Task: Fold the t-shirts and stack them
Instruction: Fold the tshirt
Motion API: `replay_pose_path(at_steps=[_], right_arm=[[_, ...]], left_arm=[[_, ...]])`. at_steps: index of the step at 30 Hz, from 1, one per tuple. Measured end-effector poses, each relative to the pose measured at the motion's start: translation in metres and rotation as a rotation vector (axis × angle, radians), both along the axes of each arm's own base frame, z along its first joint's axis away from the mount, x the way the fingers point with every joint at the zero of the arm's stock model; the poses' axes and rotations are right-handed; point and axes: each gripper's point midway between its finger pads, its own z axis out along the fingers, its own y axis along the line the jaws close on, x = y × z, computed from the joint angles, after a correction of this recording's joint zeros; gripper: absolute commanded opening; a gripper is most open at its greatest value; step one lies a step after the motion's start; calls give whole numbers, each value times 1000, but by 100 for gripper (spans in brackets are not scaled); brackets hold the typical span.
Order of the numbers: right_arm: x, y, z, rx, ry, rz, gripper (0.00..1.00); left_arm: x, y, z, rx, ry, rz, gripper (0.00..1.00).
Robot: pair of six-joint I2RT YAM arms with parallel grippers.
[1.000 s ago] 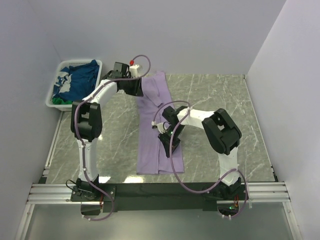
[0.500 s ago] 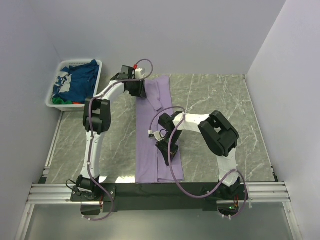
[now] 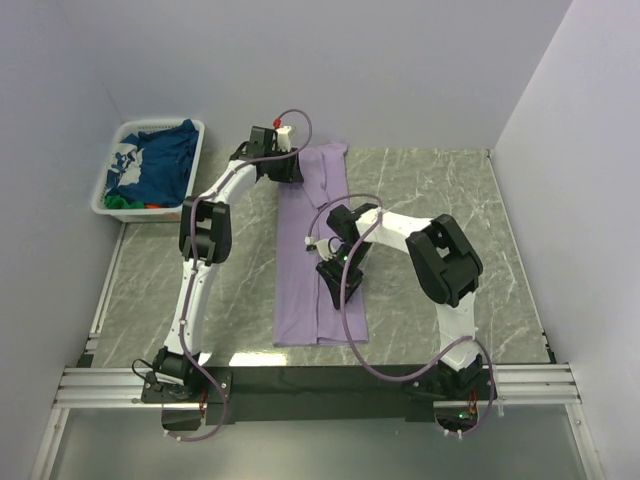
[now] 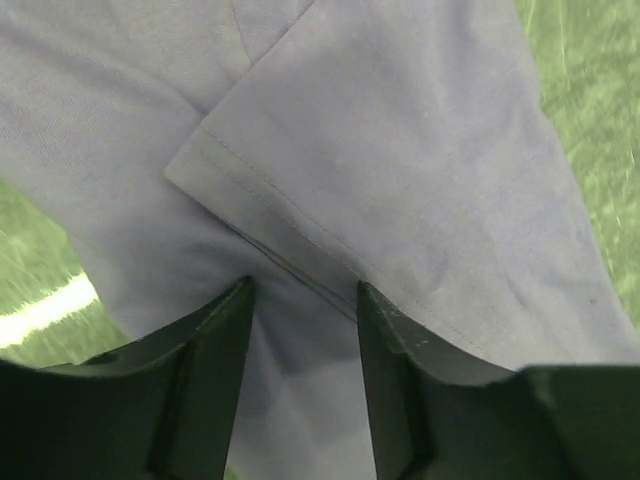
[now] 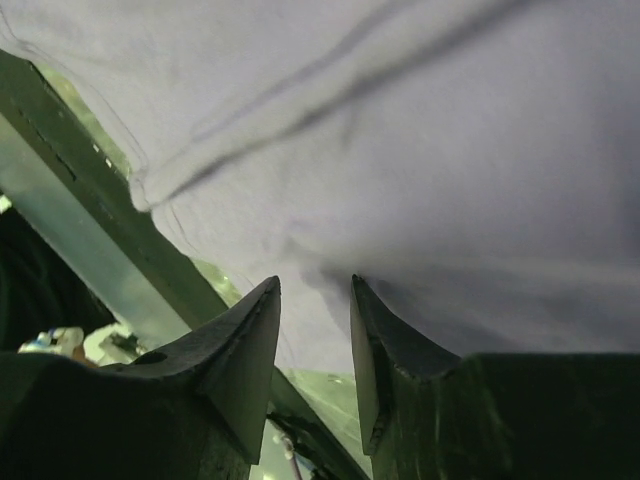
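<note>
Jaws, left and right, stand spread close over the flat lavender t-shirt [image 3: 295,290].

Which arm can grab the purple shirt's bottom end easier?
Probably the right: the right gripper sits over the middle of the purple shirt, nearer that end; the left gripper is at the far end.

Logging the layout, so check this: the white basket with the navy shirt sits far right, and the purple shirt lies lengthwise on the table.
Wrong side. The white basket with the navy shirt sits far left, as the top external view shows. The purple shirt does lie lengthwise on the table.
</note>
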Motion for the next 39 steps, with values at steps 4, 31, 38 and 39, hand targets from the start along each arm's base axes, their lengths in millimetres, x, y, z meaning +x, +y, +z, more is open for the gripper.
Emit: replay_pose_path(at_steps=[4, 31, 38, 39], right_arm=[[14, -3, 3, 5, -25, -27, 42], [-21, -57, 90, 135, -873, 394, 62], [-64, -55, 34, 123, -890, 675, 61], [-68, -56, 28, 117, -888, 705, 61]], left_arm=[[11, 0, 5, 5, -59, -2, 61], [-370, 105, 156, 160, -598, -641, 66], [-479, 86, 47, 203, -518, -1028, 65], [-485, 82, 43, 220, -550, -1069, 65]])
